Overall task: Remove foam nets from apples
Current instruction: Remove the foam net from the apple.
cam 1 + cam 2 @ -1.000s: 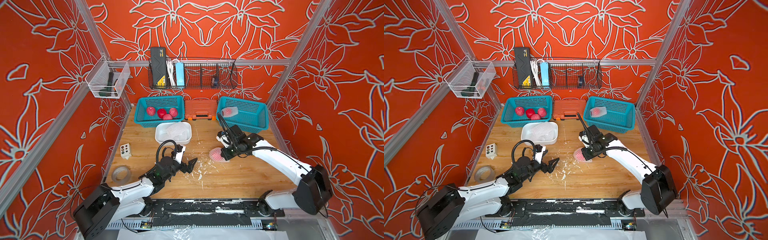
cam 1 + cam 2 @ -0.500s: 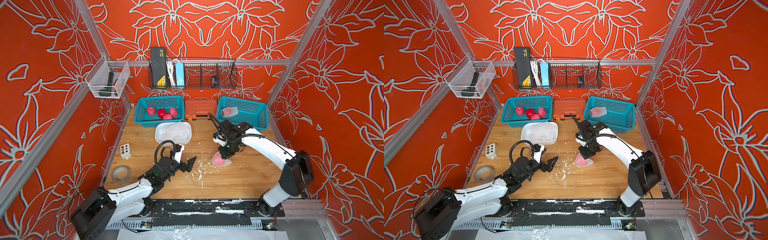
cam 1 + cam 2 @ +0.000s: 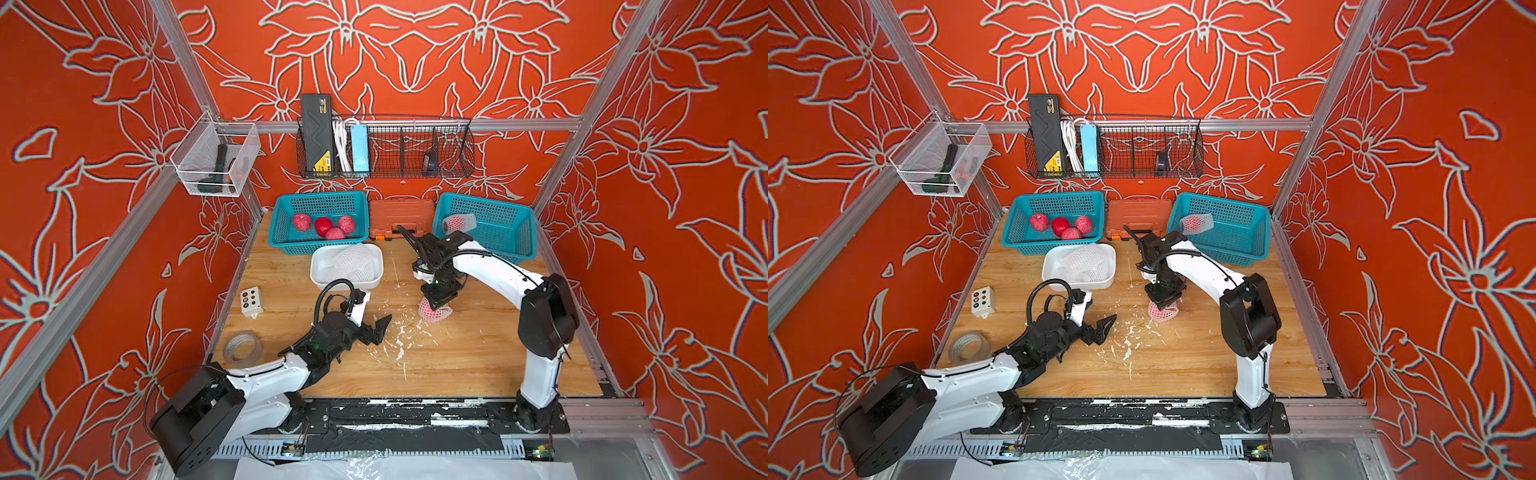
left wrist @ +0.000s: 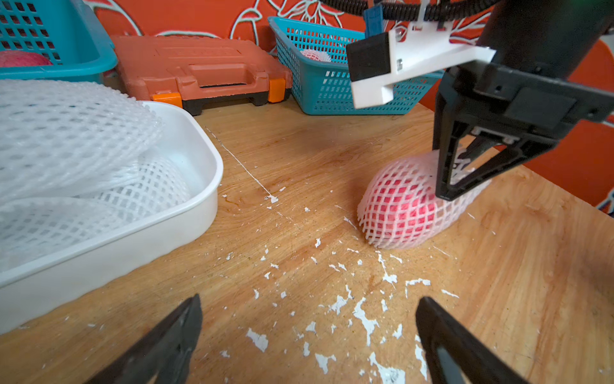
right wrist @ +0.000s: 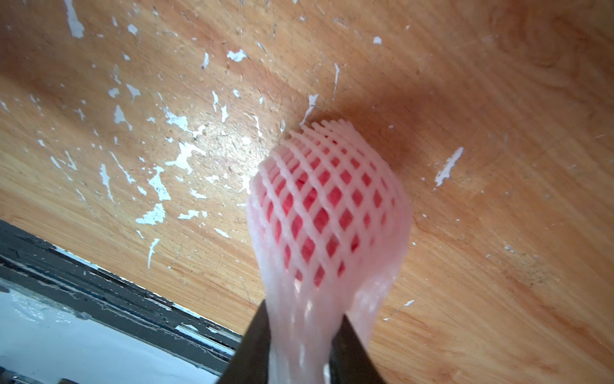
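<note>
Holds the right gripper (image 5: 304, 309) directly above the apple (image 4: 407, 204), fingers either side of the gathered tail of its net (image 5: 299, 159), partly apart, with mesh filling the gap. Cannot tell whether clamped or loose. Looks set for an upward pull, peeling the sleeve off while the fruit sits on the table (image 4: 299, 159) right beneath.

Keeps the left gripper (image 4: 309, 302) low, spread wide and empty, with the apple just beyond its fingertips, probably to pin the fruit. Leaves only white flecks (image 4: 362, 316) in between.

Just past the left gripper, off to one side: a white tray (image 3: 376, 282) of shed nets (image 3: 351, 259).

Behind the right gripper, against the wall: an orange case (image 3: 397, 214), a basket (image 3: 282, 241) of bare apples (image 3: 324, 226), and a second basket (image 3: 519, 245) with one more wrapped apple (image 3: 457, 222).

Shows no obstruction to a straight lift.
</note>
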`<state>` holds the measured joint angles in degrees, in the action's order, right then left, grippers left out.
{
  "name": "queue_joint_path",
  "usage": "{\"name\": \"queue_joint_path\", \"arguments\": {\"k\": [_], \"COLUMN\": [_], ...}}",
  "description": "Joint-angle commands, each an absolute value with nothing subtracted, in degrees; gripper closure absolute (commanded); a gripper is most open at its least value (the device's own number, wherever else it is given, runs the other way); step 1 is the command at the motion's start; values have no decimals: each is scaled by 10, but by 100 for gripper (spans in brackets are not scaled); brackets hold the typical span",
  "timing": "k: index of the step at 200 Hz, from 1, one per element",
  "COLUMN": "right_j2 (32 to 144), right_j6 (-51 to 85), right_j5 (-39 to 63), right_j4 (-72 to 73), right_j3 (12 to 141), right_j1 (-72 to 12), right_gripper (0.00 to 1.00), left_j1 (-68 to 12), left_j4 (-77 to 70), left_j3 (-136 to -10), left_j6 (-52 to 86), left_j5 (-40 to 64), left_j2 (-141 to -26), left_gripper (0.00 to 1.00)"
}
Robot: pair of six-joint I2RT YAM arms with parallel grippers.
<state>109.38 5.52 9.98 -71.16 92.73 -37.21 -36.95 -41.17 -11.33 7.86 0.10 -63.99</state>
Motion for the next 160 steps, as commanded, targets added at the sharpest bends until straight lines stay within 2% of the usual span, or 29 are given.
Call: {"name": "queue_joint_path", "arguments": {"k": [1, 26, 63, 87, 96, 108, 117, 137, 151, 160], "right_j2": [1103, 1112, 1075, 1010, 964, 885, 820, 687, 613, 580], "right_j6": [58, 59, 57, 44, 38, 20, 15, 11, 25, 26], "right_j5": [86, 66, 54, 9, -21, -20, 17, 180, 223, 215], "right_j4": [-720, -724, -694, -627, -556, -430, -324, -67, 143, 207], "right_j3": [955, 1000, 1040, 1011, 958, 850, 752, 540, 394, 329], "right_j1": [-377, -376, -376, -376, -375, -371, -362, -335, -337, -336], "right_gripper": [59, 53, 33, 20, 9, 2, 1, 1, 1, 2], "left_j1": [-363, -360, -358, -358, -358, -358, -358, -359, -360, -360], "left_j4": [-425, -430, -424, -424, -421, -418, -419, -429, -433, -440], "left_j3": [-132, -137, -152, -158, -162, -166, -166, -159, -154, -150], "left_j6": [72, 77, 82, 89, 90, 91, 94, 94, 95, 95], "left_j5": [8, 18, 25, 35, 43, 59, 66, 87, 94, 100], "left_j2": [-645, -650, -661, -660, -656, -651, -645, -635, -632, -631], "left_gripper": [2, 2, 2, 2, 2, 2, 2, 2, 2, 2]}}
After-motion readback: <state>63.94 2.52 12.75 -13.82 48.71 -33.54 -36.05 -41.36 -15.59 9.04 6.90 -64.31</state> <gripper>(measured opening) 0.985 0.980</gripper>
